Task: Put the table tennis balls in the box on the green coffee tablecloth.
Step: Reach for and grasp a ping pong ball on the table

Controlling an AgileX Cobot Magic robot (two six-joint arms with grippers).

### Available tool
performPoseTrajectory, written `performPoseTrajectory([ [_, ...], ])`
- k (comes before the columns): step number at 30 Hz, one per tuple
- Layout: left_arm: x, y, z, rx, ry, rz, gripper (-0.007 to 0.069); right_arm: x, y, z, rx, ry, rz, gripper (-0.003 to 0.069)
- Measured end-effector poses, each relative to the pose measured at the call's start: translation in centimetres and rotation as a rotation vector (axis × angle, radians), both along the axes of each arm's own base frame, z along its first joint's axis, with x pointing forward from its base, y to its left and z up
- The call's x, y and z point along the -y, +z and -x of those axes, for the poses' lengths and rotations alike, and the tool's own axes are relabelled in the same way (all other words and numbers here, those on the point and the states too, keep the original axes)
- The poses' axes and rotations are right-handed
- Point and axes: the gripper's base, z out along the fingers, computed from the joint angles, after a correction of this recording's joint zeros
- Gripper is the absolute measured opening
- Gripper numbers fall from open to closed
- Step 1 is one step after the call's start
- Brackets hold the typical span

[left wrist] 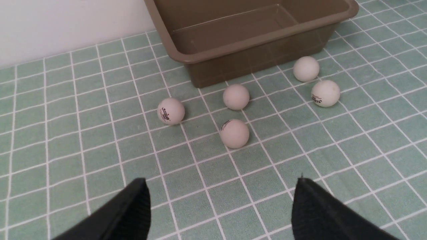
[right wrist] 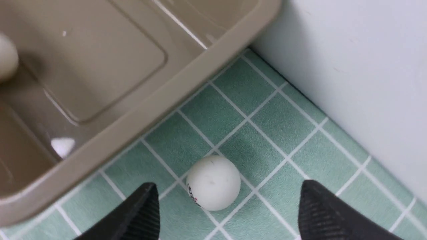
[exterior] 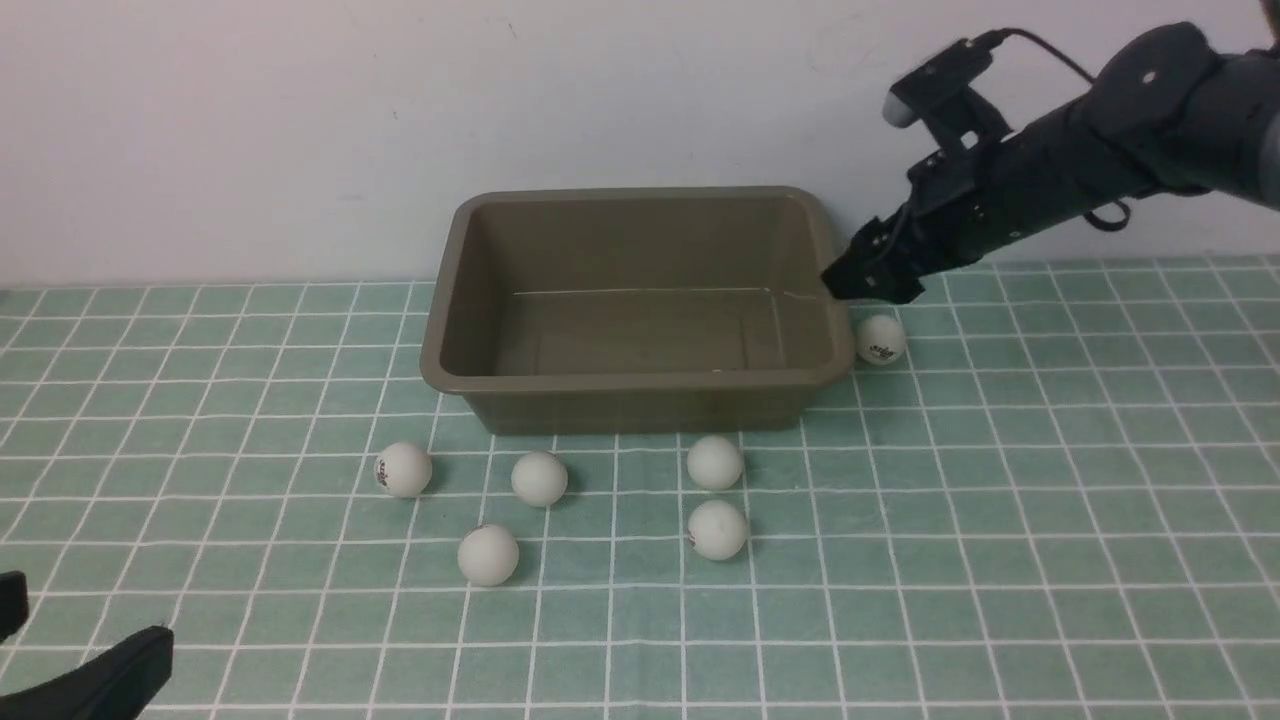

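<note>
**Right gripper open above a lone ball beside the box**

The right gripper (exterior: 865,288) stood with its jaws wide apart and held nothing. In the right wrist view its two black fingers (right wrist: 141,213) flanked a single table tennis ball (right wrist: 213,182) without touching it. The right arm (exterior: 1060,160) reached in from the upper right and sloped down and to the left, with the wrist camera (exterior: 940,85) riding on top. This brought the fingertips to the right-hand rim of the olive-brown box (exterior: 640,380); whether they touched that rim could not be told.

The flanked ball rested on the green gridded tablecloth (exterior: 1050,520), just beside the box's right wall and a little below the gripper, its dark logo turned toward the front. Inside the box, the right wrist view caught a blurred white ball (right wrist: 6,56), cut off by the frame's edge.

The left gripper (left wrist: 220,180) was likewise spread and empty, raised above the near left corner of the cloth. Five further table tennis balls (exterior: 539,478) lay loose on the cloth before the box's near wall. Three formed a rough row close to the box and two lay nearer the robot, all well apart from both grippers. A plain white wall (exterior: 300,120) rose behind the box.
</note>
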Motion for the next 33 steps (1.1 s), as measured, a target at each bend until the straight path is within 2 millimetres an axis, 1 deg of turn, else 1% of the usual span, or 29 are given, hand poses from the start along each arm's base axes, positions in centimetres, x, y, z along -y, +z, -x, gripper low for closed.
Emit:
performPoseTrajectory([
  [4,0.0,0.0,0.0,-0.003,-0.001,-0.001,0.0514,0.0,-0.1,0.0,0.033,0.064,0.042,0.0503],
  [8,0.0,0.0,0.0,-0.005,-0.003,-0.001,0.0514,-0.1,-0.9,-0.4,0.017,0.067,0.037,0.0503],
  [9,0.0,-0.1,0.0,-0.008,-0.004,-0.001,0.0514,-0.2,-1.6,-0.7,-0.002,0.072,0.031,0.0499],
  [11,0.1,-0.2,0.1,-0.023,-0.013,-0.002,0.0514,-0.4,-2.0,-1.5,-0.038,0.073,0.004,0.0491],
  [14,0.2,-0.4,0.3,-0.047,-0.026,-0.003,0.0514,-0.7,-2.1,-2.6,-0.089,0.056,-0.031,0.0484],
  [18,0.3,-0.6,0.4,-0.074,-0.042,-0.005,0.0514,-0.6,-2.3,-3.6,-0.161,0.040,-0.021,0.0482],
  [22,0.4,-0.7,0.6,-0.093,-0.052,-0.006,0.0514,-0.5,-3.8,-3.8,-0.221,0.031,-0.006,0.0482],
  [28,0.4,-0.7,0.6,-0.093,-0.052,-0.006,0.0514,-0.5,-4.9,-4.0,-0.247,0.025,-0.014,0.0482],
  [33,0.4,-0.7,0.6,-0.093,-0.052,-0.007,0.0514,-0.8,-7.0,-4.3,-0.286,0.021,-0.054,0.0482],
])
